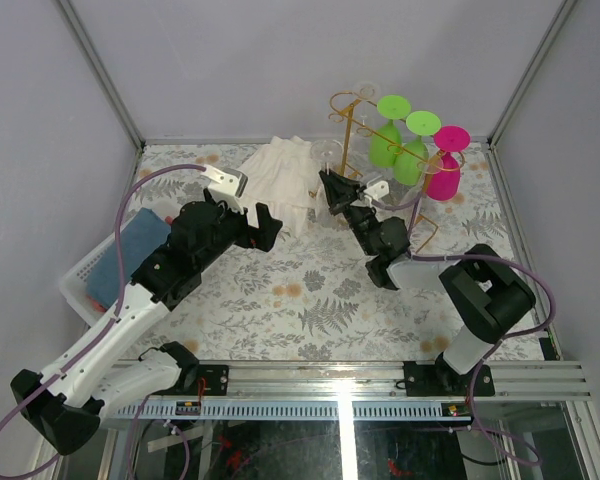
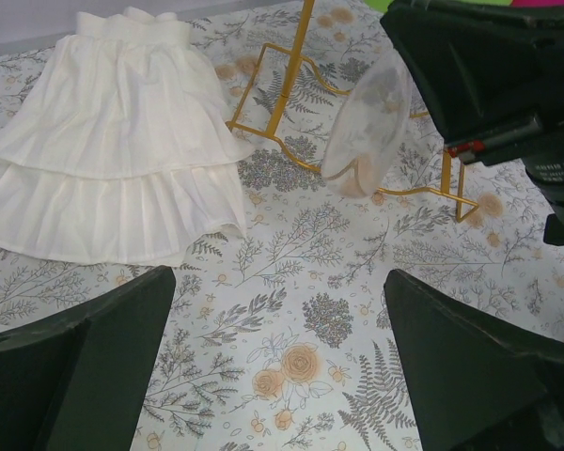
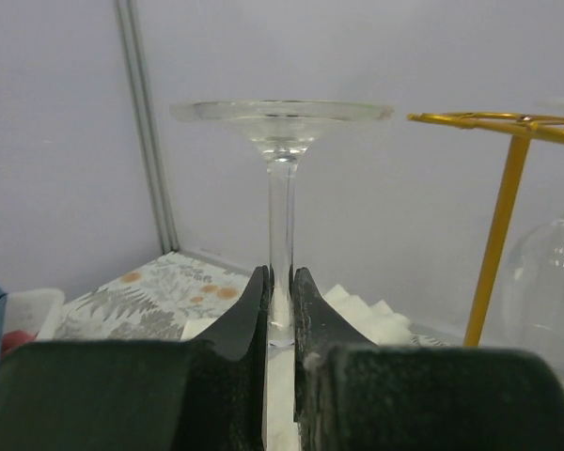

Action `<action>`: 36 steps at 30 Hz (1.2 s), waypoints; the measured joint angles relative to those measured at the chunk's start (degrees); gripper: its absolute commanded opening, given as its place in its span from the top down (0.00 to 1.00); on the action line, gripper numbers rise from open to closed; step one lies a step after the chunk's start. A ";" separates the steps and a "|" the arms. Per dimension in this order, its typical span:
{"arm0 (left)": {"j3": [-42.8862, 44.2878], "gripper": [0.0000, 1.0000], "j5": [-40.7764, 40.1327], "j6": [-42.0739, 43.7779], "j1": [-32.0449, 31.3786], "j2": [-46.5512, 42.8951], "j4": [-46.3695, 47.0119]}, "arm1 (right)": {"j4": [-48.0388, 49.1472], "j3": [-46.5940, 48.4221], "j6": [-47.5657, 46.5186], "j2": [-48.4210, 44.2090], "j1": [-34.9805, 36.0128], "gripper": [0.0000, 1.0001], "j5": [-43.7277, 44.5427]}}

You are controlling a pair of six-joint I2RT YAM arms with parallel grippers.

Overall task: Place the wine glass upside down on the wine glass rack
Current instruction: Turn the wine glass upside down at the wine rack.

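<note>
A clear wine glass [image 3: 280,188] is upside down, foot on top, with my right gripper [image 3: 280,293] shut on its stem. From above, its foot [image 1: 326,151] shows just left of the gold wine glass rack [image 1: 352,112], above the right gripper [image 1: 332,182]. The left wrist view shows the bowl [image 2: 367,127] hanging above the table beside the rack's base rails [image 2: 282,103]. My left gripper [image 1: 263,228] is open, nothing between its fingers [image 2: 85,366], and stands left of the glass over the patterned table.
Two green glasses [image 1: 385,140] and a pink one [image 1: 443,175] hang from the rack, as does another clear glass [image 3: 545,272]. A white frilled cloth [image 1: 280,180] lies at the back centre. A white basket [image 1: 85,275] holding a blue cloth sits at the left edge.
</note>
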 measured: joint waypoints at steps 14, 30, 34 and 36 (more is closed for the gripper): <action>0.00 0.05 0.11 0.00 0.33 0.26 0.00 | 0.15 4.22 -3.08 2.16 -1.01 1.00 10.58; 0.00 0.05 0.74 -0.02 0.50 0.46 -0.02 | 0.17 6.29 -4.15 2.23 -2.91 1.00 16.15; 0.00 0.05 0.76 -0.02 0.70 0.46 -0.02 | 0.33 7.72 -4.17 3.26 -3.26 1.00 16.50; 0.00 0.05 0.76 -0.02 0.70 0.46 -0.02 | 0.57 8.07 -4.15 3.93 -3.37 1.00 16.87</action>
